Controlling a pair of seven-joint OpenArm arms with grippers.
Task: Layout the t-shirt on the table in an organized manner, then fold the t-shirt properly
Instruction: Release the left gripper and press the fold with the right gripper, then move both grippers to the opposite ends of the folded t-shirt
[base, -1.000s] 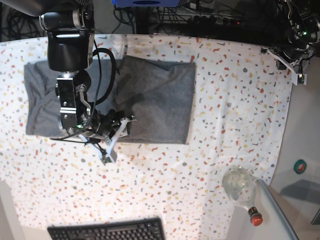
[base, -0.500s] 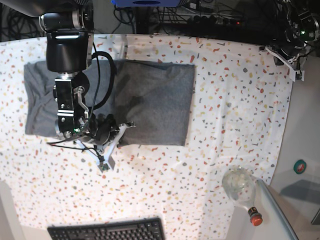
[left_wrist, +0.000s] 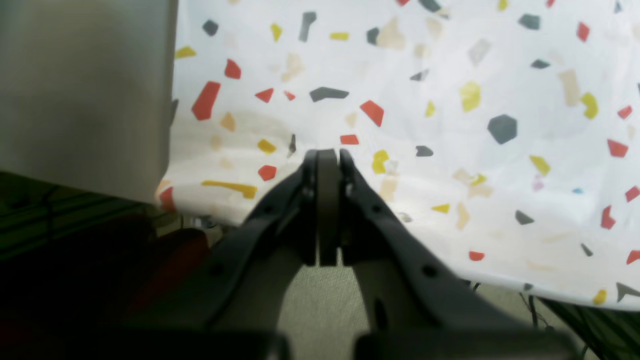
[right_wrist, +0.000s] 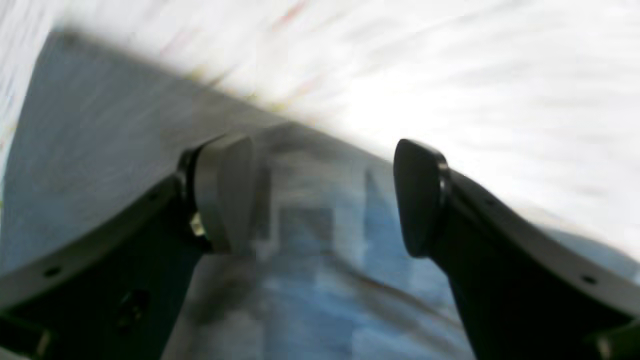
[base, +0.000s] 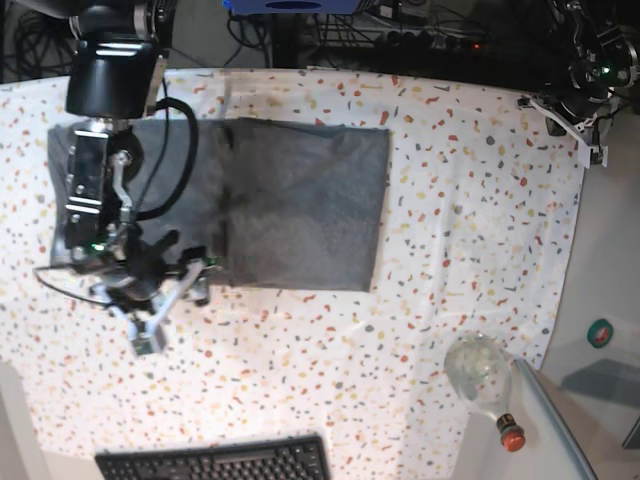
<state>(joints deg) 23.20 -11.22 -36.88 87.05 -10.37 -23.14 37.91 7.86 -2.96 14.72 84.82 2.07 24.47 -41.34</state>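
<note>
Base view: flecked white table (base: 470, 210), bottle (base: 484, 380), keyboard (base: 215, 462).

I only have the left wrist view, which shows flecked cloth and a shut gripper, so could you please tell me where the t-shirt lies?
Observer: The t-shirt lies flat on the table as a grey rectangle, well away from the left gripper.
Operator: Thank you. Is the right gripper holding it?
Observer: No. The right gripper is open above the grey fabric, with nothing between its jaws.
Operator: Is anything else nearby?
Observer: A clear bottle lies by the table's edge, apart from the shirt.
</note>
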